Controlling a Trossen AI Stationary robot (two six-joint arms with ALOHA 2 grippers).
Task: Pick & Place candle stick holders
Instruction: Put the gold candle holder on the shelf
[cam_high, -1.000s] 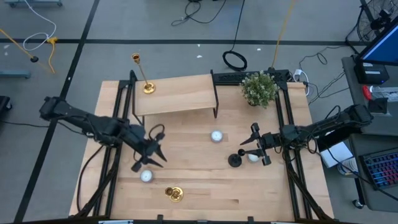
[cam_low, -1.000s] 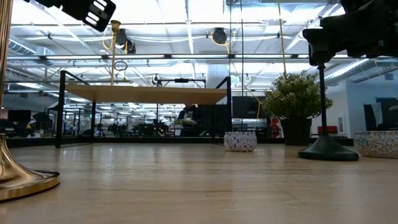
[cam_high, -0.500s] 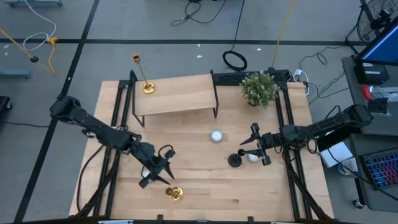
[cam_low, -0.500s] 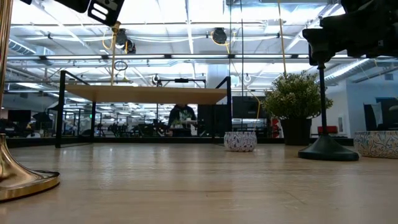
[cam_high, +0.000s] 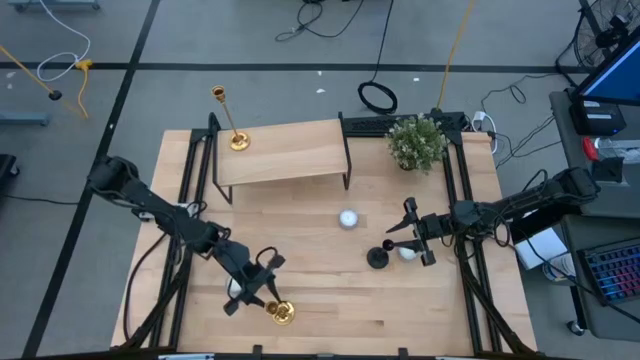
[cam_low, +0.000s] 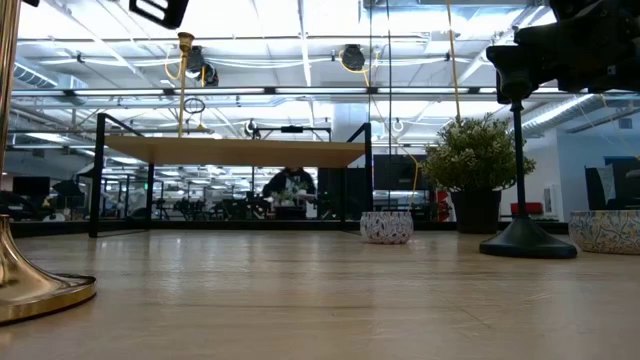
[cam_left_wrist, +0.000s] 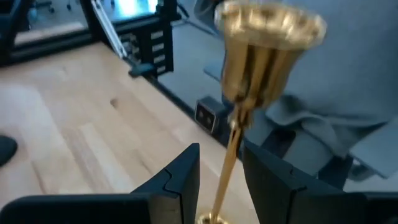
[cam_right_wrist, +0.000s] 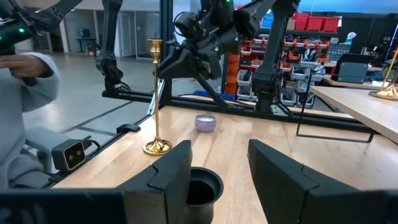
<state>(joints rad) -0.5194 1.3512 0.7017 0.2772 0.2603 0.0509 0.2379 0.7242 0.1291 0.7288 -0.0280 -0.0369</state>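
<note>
One gold candle stick holder (cam_high: 280, 312) stands on its round base near the table's front edge. In the left wrist view its stem (cam_left_wrist: 231, 155) rises between the open fingers of my left gripper (cam_high: 262, 292), with a gap on each side. A second gold holder (cam_high: 236, 140) stands on the wooden shelf. The black holder (cam_high: 377, 257) stands at centre right. Its cup (cam_right_wrist: 202, 183) sits between the open fingers of my right gripper (cam_right_wrist: 219, 168); I cannot tell whether they touch it.
A raised wooden shelf (cam_high: 285, 155) on black legs stands at the back, with a potted plant (cam_high: 416, 142) to its right. Small white candles (cam_high: 348, 218) (cam_high: 407, 252) sit on the table. A person in grey (cam_right_wrist: 25, 68) sits off the table's front edge.
My left gripper has gone toward the table's near edge and a little to the right, up to the gold holder at the front, and now stands around its stem. The holders have stayed in place.
</note>
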